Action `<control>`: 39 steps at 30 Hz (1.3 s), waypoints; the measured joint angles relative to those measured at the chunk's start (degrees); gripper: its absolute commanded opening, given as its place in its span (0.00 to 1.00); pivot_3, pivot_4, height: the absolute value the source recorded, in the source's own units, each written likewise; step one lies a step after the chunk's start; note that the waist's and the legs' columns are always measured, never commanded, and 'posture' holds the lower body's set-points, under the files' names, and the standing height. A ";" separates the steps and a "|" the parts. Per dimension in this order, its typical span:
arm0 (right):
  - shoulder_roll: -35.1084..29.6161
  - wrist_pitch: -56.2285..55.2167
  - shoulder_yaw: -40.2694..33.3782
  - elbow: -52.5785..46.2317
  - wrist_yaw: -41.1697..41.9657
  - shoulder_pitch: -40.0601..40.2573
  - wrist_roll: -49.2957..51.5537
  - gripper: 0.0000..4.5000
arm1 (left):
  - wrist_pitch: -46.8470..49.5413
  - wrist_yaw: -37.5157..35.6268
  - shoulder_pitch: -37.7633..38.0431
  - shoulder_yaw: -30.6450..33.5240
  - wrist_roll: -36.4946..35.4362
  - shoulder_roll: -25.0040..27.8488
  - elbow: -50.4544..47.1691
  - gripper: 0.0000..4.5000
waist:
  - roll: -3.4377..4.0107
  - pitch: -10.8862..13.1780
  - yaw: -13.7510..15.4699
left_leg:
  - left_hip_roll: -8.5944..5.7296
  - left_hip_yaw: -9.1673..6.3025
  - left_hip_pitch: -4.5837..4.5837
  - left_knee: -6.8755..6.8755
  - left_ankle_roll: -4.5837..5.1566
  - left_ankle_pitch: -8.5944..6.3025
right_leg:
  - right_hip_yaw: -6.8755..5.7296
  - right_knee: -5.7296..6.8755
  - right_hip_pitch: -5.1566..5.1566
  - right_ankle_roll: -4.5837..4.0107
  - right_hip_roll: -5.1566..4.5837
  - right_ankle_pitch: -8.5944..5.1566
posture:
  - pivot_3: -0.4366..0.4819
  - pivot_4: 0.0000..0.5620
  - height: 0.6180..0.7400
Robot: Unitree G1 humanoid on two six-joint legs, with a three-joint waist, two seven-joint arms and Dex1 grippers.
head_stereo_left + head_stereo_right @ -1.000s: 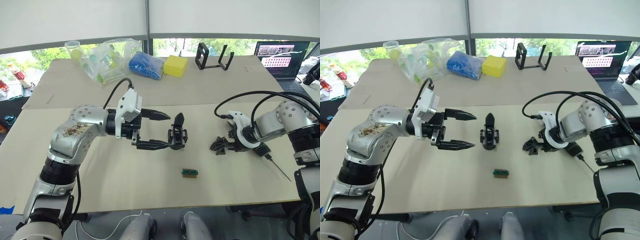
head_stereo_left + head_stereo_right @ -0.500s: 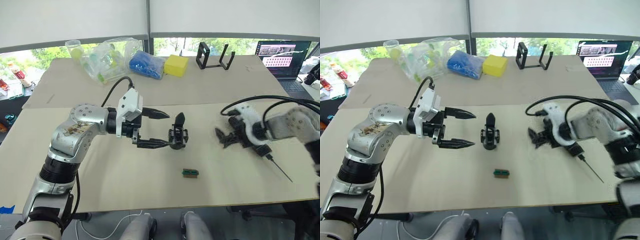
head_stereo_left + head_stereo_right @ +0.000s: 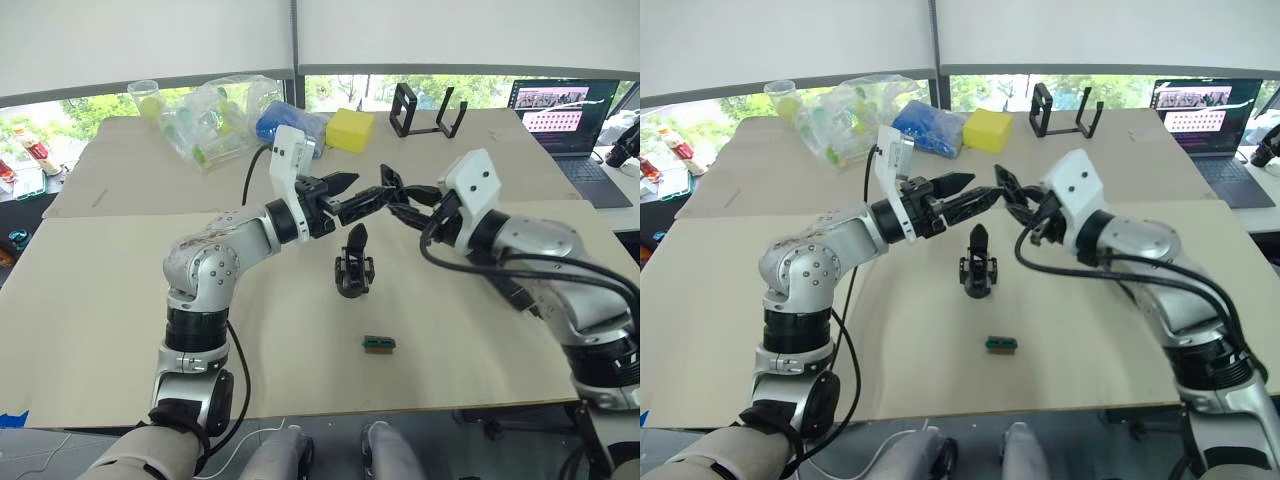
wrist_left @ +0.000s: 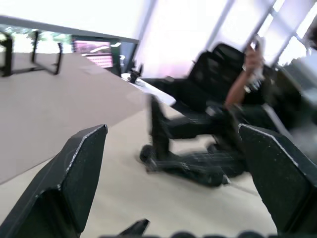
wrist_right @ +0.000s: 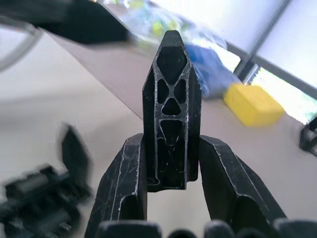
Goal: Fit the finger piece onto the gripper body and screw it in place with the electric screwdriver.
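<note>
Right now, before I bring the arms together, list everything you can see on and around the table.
gripper body: one, black, upright mid-table.
finger piece: one, black, clamped in the right gripper.
teal-green block: one, nearer the front edge than the gripper body.
plastic bag: one, clear, far left.
blue bundle: one, beside the bag.
yellow block: one, far centre.
frame stand: one, black, far right.
laptop: one, open, far right corner.
left gripper: open, raised.
right gripper: shut, raised.

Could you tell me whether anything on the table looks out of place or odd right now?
Nothing looks spilled or damaged. The gripper body stands upright and alone on the table, its second finger unfitted: the finger piece is clamped in the right gripper, raised above the table.
</note>
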 measured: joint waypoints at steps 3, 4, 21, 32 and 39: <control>3.17 -0.71 -1.80 -2.91 -0.61 1.60 -0.23 0.25 | 0.68 2.35 -0.88 2.21 -1.53 -0.89 0.28 0.88 | 0.00 0.00 0.05 | 0.00 0.00 0.00 0.04 0.00 0.00 | 0.00 0.05 0.01 0.00 0.15 0.00 | 0.48 0.27 1.00; 3.80 -0.91 -2.05 -3.95 -0.53 1.87 -0.22 0.25 | 0.69 2.63 -0.95 2.53 -2.08 -0.93 0.29 0.82 | 0.00 0.00 0.03 | -0.01 0.00 0.01 0.04 0.00 0.00 | 0.01 0.05 0.02 0.00 0.18 0.00 | 0.48 0.27 1.00; 8.96 0.62 -3.58 -7.51 -0.40 2.69 -0.30 0.25 | 2.02 4.41 -1.80 3.66 -9.76 -1.93 0.03 0.47 | 0.01 -0.01 -0.04 | 0.00 0.00 0.02 0.04 -0.01 0.00 | 0.07 0.11 0.00 -0.02 0.26 -0.01 | 0.48 0.27 1.00; 9.32 0.46 -4.07 -8.42 -0.04 2.68 -2.71 0.36 | 1.56 5.00 -2.08 3.96 -11.12 -1.38 0.12 0.00 | 0.01 -0.01 -0.04 | 0.00 0.00 0.04 0.04 -0.01 0.00 | 0.08 0.15 0.00 -0.02 0.28 -0.01 | 0.48 0.27 1.00; 4.39 3.44 -7.13 -10.48 9.59 0.34 4.51 0.94 | 0.97 -4.05 -2.18 -1.87 -8.96 6.13 2.38 0.00 | 0.01 0.00 -0.16 | 0.01 0.01 0.04 0.04 -0.01 0.00 | 0.08 0.13 0.00 -0.03 0.31 -0.01 | 0.48 0.27 1.00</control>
